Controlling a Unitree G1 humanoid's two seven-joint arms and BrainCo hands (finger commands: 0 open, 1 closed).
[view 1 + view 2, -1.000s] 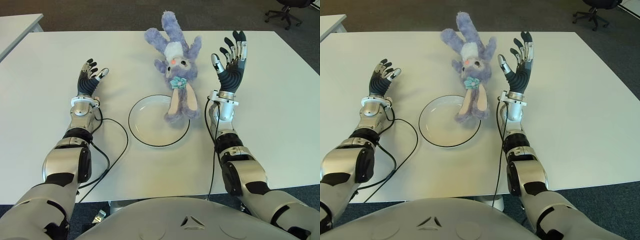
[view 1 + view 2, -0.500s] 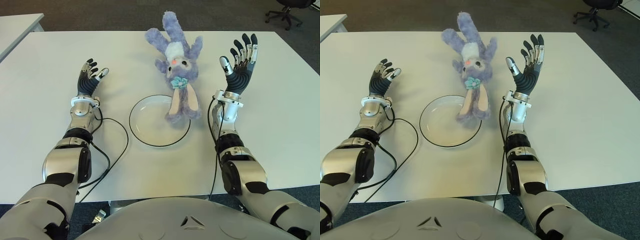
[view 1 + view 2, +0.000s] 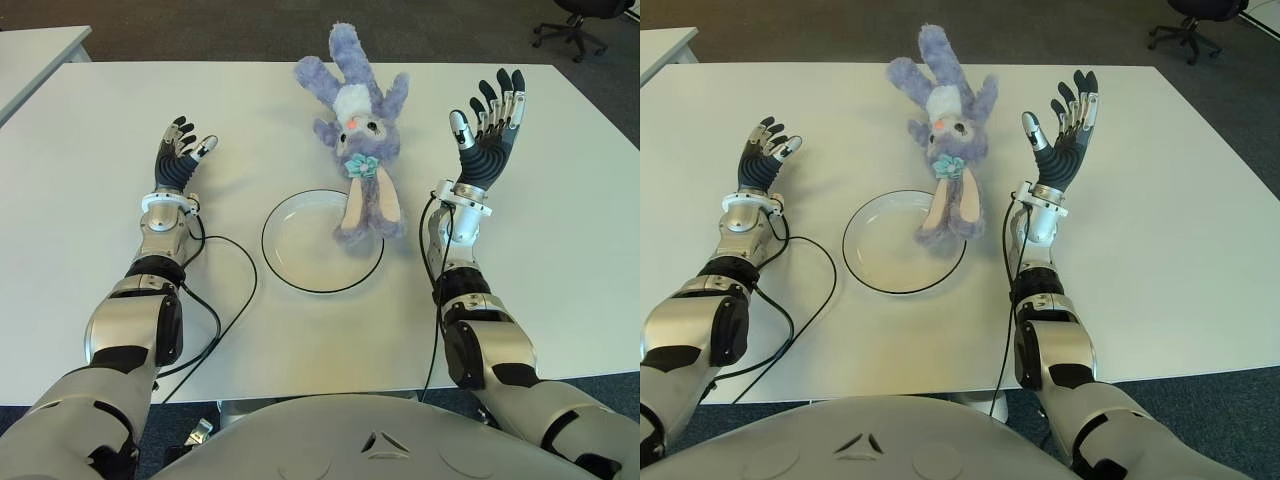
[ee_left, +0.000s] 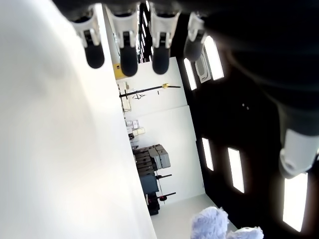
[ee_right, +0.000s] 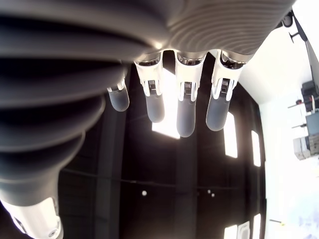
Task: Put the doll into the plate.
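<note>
Lying just left of my raised, spread-fingered right hand [image 3: 487, 125], the doll [image 3: 359, 130] has only its long ears over the plate [image 3: 300, 275] rim; its body is beyond it. My left hand [image 3: 180, 160], relaxed, holds nothing. Grasping and placing remain.

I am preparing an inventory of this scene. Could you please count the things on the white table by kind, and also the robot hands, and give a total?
Doll, purple plush rabbit: 1
Plate, white with dark rim: 1
Robot hands, left hand and right hand, both open and empty: 2
Total: 4
</note>
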